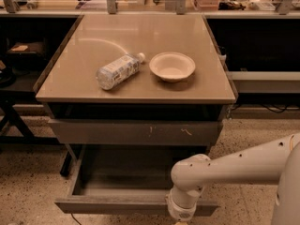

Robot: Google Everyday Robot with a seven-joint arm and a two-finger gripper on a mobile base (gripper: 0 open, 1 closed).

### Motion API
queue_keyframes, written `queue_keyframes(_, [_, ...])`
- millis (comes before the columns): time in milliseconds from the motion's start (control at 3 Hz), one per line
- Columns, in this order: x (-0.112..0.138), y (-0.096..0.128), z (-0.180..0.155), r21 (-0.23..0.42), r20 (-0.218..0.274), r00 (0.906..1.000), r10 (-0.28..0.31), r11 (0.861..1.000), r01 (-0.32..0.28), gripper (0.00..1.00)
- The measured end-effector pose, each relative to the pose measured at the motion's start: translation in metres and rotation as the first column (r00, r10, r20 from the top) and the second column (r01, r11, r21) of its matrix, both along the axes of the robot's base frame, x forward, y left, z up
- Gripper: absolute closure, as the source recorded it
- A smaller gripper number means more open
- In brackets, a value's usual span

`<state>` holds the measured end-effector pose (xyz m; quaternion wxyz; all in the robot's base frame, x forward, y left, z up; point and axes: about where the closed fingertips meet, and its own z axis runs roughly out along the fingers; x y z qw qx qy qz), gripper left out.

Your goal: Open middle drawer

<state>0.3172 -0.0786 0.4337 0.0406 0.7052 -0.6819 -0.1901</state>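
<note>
Middle drawer (117, 205) pulled out beneath the scratched drawer front (136, 132), grey tray exposed, gripper (180, 221) at its front strip, right of centre, mostly cut off, grip state impossible to tell.

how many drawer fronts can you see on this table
2: the scratched front just under the tabletop, and the middle drawer pulled out below it, with the gripper at its front strip. Another may lie below the frame.

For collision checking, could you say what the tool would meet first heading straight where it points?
The tool, at the bottom edge by the front strip of the middle drawer, points down; probably the floor first, though depth is unclear.
</note>
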Motion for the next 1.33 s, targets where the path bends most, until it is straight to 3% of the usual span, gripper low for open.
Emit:
queue_keyframes(667, [0.009, 0.014, 0.007, 0.045, 0.019, 0.9995, 0.025, 0.999, -0.026, 0.00])
queue_keyframes(1333, [-0.032, -0.013, 0.044, 0.020, -0.091, 0.9953, 0.033, 0.999, -0.032, 0.00])
